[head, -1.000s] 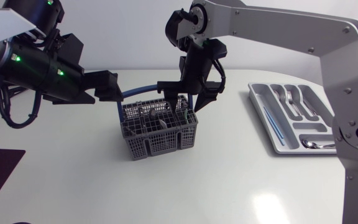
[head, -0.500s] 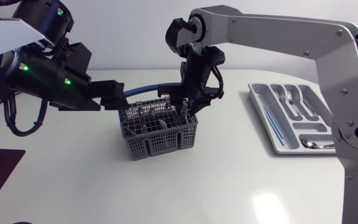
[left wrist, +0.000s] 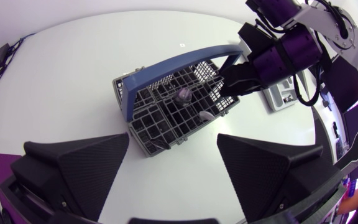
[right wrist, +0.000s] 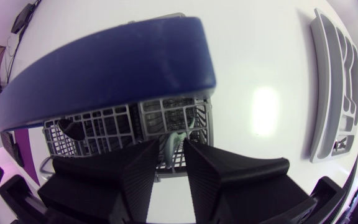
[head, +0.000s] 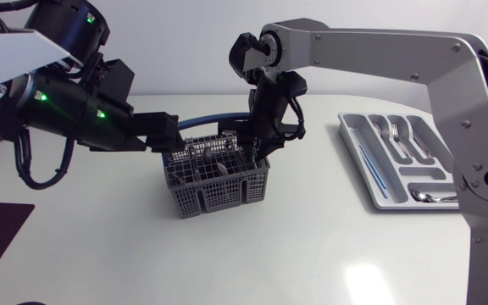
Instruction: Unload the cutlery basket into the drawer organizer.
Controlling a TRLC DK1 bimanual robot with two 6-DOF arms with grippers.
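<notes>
Head view: the grey mesh cutlery basket (head: 219, 182) stands on the white tabletop (head: 312, 246) a little left of the frame's centre. Its blue handle (head: 214, 119) arches over it. The left arm enters from the upper left, and the left tool (head: 169, 140) sits just beside the basket's left rim, near the handle's end. The right arm sweeps in from the right edge and bends down at centre top. The right tool (head: 257, 146) points down into the basket's right rear corner. The grey drawer organizer (head: 350, 135) lies well apart at the right of the frame, with forks (head: 394, 135) in an upper compartment and a spoon (head: 435, 196) in a lower one.

Left wrist view: the left tool (left wrist: 173, 149) is spread wide with nothing between its fingers (left wrist: 86, 165). The basket (left wrist: 173, 106) stands ahead of it, cutlery showing through the mesh, the handle (left wrist: 179, 59) over it. The right tool (left wrist: 227, 76) dips into the basket's far side.

Right wrist view: the right tool (right wrist: 171, 146) is inside the basket (right wrist: 166, 115), just under the handle (right wrist: 117, 62). Its fingers (right wrist: 138, 171) are drawn close around a pale piece of cutlery (right wrist: 174, 140), with a narrow gap still open between them. The organizer (right wrist: 337, 93) lies off to the side, far from the basket.
</notes>
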